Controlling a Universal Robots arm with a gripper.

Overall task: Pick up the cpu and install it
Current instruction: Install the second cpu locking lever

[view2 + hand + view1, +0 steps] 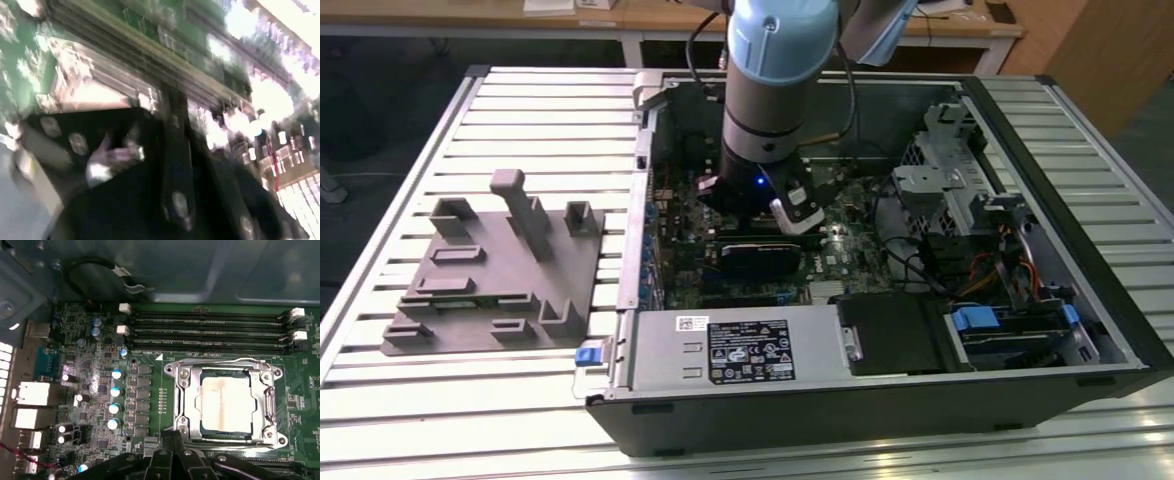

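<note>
An open computer case (881, 400) lies on its side on a slatted metal table (400, 400). On the table toward the exterior view's left, just beside the case, sits a grey moulded plastic tray (494, 300) with upright blocks. A pale blue and grey robot arm (778, 80) reaches straight down into the case, over the green motherboard (150, 390). In the first wrist view, the cpu (224, 403), square with a pale silver top, sits inside the metal socket frame (181, 390) on the motherboard, below four memory slots (210, 332). The gripper (185, 465) hangs just beside the socket; its fingers are closed, and it holds nothing visible.
</note>
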